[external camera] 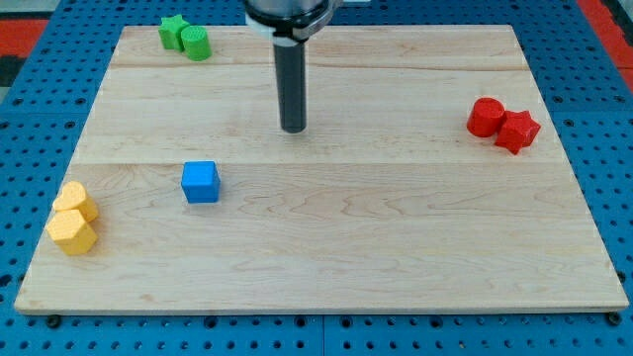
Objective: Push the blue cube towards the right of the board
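Note:
The blue cube [201,182] sits on the wooden board [326,257], left of the middle. My tip [294,129] is at the end of the dark rod, above and to the right of the blue cube, well apart from it and touching no block.
Two green blocks, a star [173,31] and a cylinder [197,43], lie at the top left. Two yellow blocks [73,217] sit at the left edge near the bottom. A red cylinder [485,117] and a red star [517,131] sit at the right. A blue pegboard surrounds the board.

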Motion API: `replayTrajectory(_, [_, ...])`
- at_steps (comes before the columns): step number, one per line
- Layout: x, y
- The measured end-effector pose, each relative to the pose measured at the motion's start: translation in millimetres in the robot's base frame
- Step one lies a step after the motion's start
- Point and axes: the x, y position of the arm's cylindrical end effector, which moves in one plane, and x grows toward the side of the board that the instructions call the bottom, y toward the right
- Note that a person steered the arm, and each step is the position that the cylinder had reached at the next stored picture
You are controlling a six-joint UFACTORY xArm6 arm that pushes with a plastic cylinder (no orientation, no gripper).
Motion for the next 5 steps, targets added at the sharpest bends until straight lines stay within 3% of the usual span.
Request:
replayTrajectory(1, [8.5, -55.2])
replayTrajectory(3, [64.2, -78.9])
replayTrajectory(5, [69.1, -140.5])
